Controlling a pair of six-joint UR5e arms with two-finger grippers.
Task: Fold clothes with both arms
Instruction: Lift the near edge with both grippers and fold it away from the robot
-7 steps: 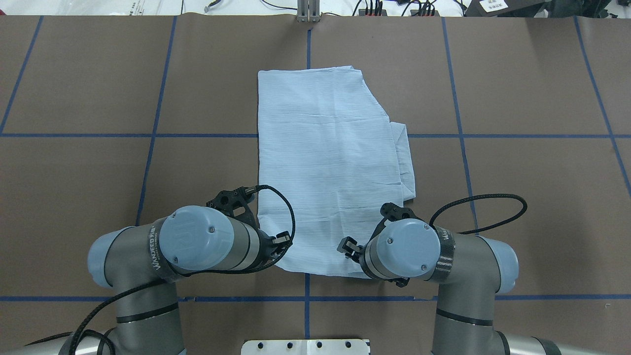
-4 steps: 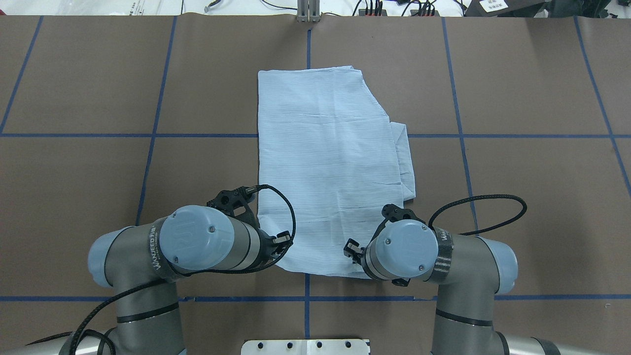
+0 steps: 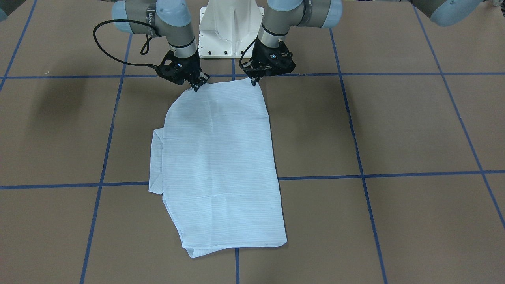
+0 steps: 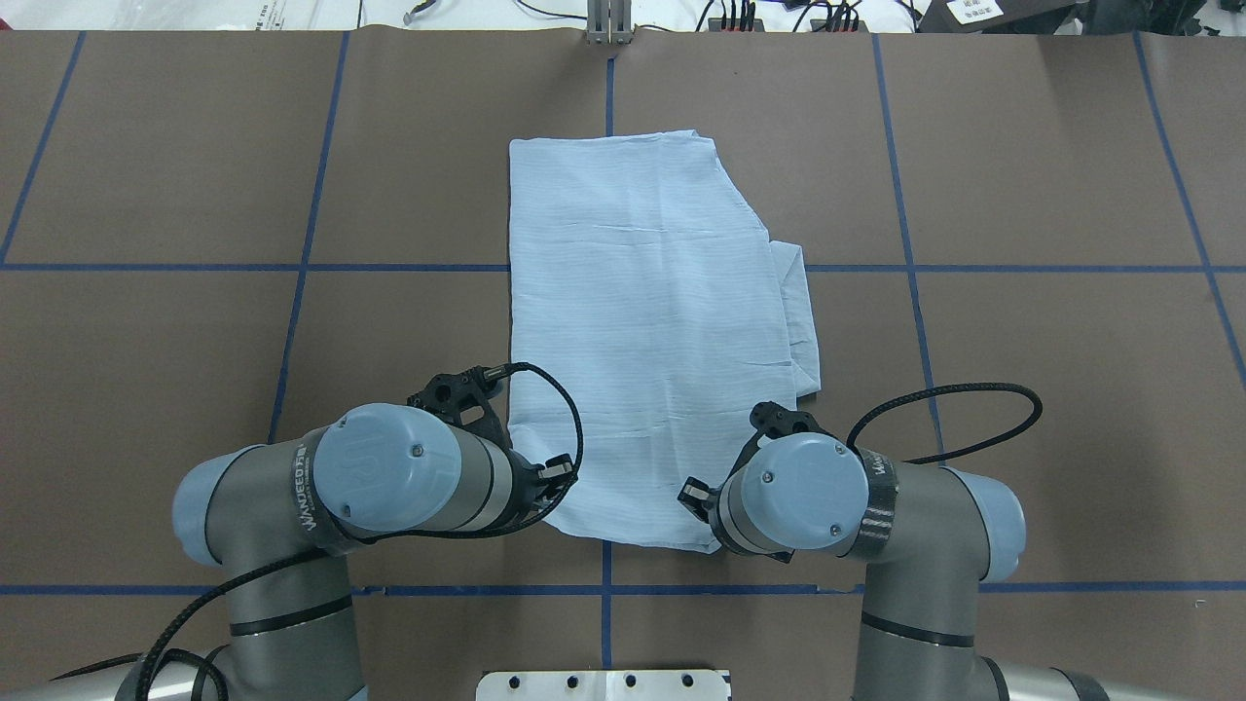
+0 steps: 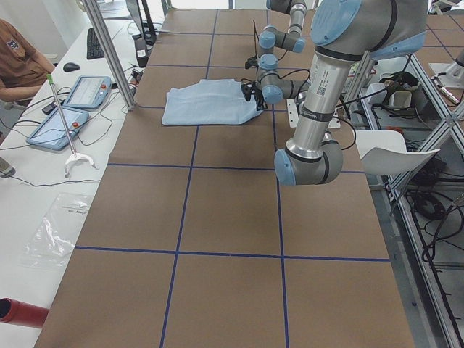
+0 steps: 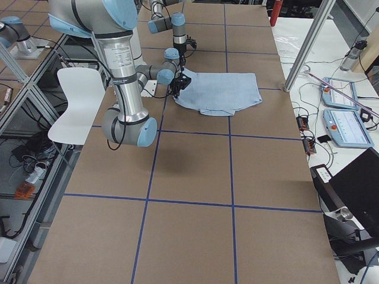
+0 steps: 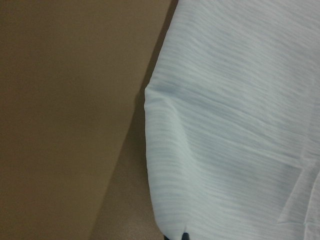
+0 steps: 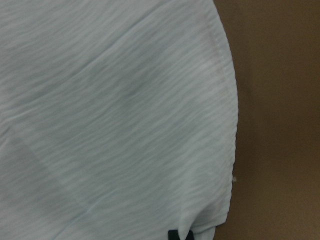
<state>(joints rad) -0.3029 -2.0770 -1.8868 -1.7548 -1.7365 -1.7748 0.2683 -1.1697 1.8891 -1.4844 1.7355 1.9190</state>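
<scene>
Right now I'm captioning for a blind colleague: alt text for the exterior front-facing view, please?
A pale blue, finely striped thin shirt, folded into a long panel, lies on a brown table gridded with blue tape. At its edge nearest the robot, the black left end effector and right end effector each pinch a corner.

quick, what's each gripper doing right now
Left gripper: closed, pinching the shirt at its near hem corner.
Right gripper: closed, pinching the same hem's other corner.
</scene>
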